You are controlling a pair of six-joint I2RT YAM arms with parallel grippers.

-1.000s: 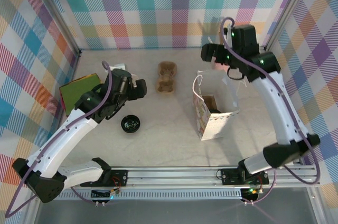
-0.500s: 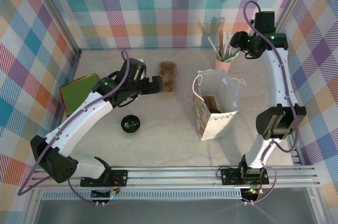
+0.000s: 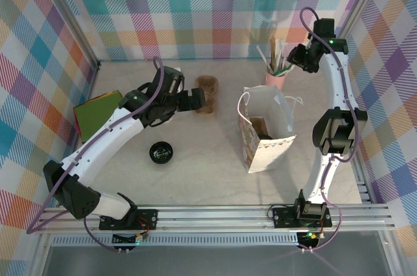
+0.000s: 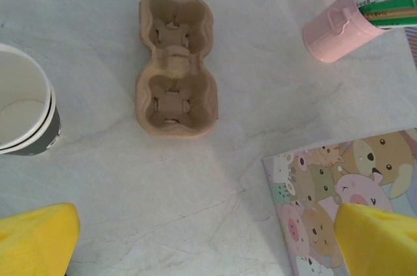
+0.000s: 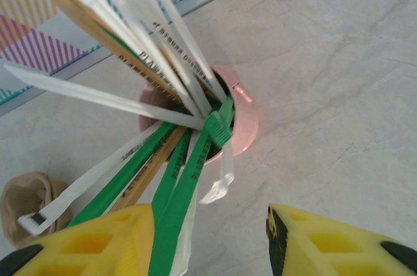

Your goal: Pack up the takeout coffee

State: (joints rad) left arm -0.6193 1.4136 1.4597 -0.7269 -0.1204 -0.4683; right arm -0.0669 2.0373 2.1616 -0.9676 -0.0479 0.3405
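Observation:
The takeout coffee cup is at the left edge of the left wrist view. The white paper bag (image 3: 267,149) stands open right of centre, with brown and dark shapes inside that are too small to identify. Its cartoon-printed side (image 4: 339,198) fills the lower right of the left wrist view. My left gripper (image 3: 197,99) (image 4: 208,243) is wide open above the bare table, just short of the cardboard cup carrier (image 3: 208,83) (image 4: 174,64). My right gripper (image 3: 294,56) (image 5: 208,240) is open at the pink holder (image 3: 276,79) (image 5: 244,120), and green wrapped sticks (image 5: 189,185) run past its left finger.
A lidless white-rimmed cup (image 4: 23,110) stands left of the carrier. A loose black lid (image 3: 161,152) lies near the table's middle left. A green and red book (image 3: 96,110) sits by the left wall. The pink holder (image 4: 339,28) stands by the back wall.
My left gripper has moved right to the cup carrier. The right arm has swung from above the bag to the back right, ending at the pink holder.

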